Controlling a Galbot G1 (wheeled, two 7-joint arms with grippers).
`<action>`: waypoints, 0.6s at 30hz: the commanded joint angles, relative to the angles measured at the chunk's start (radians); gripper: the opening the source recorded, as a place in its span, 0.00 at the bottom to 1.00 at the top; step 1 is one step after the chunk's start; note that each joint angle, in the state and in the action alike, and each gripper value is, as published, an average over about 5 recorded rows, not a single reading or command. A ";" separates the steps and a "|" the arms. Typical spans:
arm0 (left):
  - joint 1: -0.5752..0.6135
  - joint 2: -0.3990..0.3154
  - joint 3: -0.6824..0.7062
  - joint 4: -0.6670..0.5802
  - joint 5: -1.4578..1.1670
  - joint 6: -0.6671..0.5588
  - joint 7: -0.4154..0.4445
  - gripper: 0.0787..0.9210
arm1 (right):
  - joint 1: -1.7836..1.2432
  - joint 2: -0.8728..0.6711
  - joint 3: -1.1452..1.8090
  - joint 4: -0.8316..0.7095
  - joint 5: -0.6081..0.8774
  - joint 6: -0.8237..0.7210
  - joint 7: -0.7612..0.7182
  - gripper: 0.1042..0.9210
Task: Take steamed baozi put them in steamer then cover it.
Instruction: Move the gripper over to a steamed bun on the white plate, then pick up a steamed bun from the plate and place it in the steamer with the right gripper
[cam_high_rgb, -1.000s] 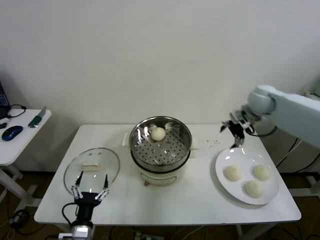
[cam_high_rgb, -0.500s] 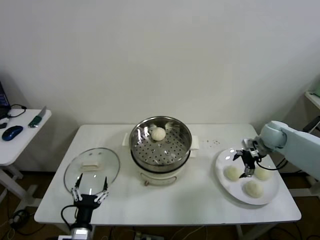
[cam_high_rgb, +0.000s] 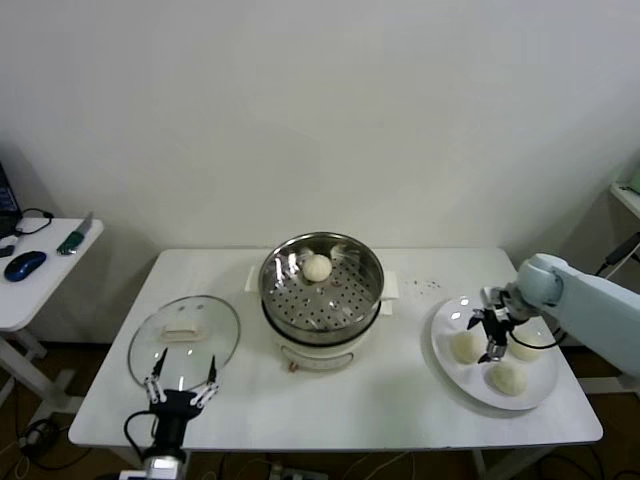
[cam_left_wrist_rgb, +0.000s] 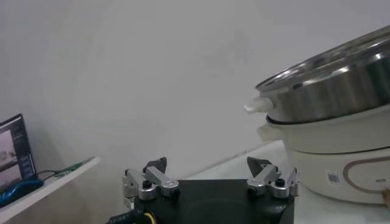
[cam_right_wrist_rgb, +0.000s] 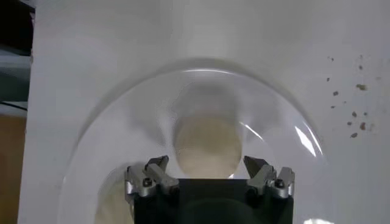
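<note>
Left gripper (cam_high_rgb: 181, 388): 7 o'clock tabletop (cam_high_rgb: 400, 395) edge, fingers spread, empty.
Glass lid (cam_high_rgb: 184, 340): flat, 9 o'clock of steamer.
Right gripper (cam_high_rgb: 489, 333): fingers spread, low over white plate (cam_high_rgb: 445, 352) with three steamed baozi (cam_high_rgb: 465, 347).
Steamer (cam_high_rgb: 321, 287): centre; one bun at 12 o'clock inside.

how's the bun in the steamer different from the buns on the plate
The single baozi in the steamer lies alone on the perforated floor of the steamer, toward its far side; the baozi on the plate number three, clustered on the flat white plate. The first has no gripper near it; the open right gripper hovers among the plate's three. All are smooth, round and cream-white, of similar size.
</note>
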 joint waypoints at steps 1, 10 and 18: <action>-0.003 -0.001 0.003 0.002 0.007 0.000 0.002 0.88 | -0.033 0.057 0.025 -0.065 -0.019 -0.001 -0.006 0.88; 0.001 -0.008 0.008 0.001 0.017 -0.004 0.001 0.88 | -0.026 0.074 0.021 -0.073 -0.017 -0.004 -0.024 0.80; 0.008 -0.010 0.005 -0.001 0.016 -0.008 0.000 0.88 | 0.076 0.030 -0.051 -0.036 0.041 -0.006 -0.027 0.73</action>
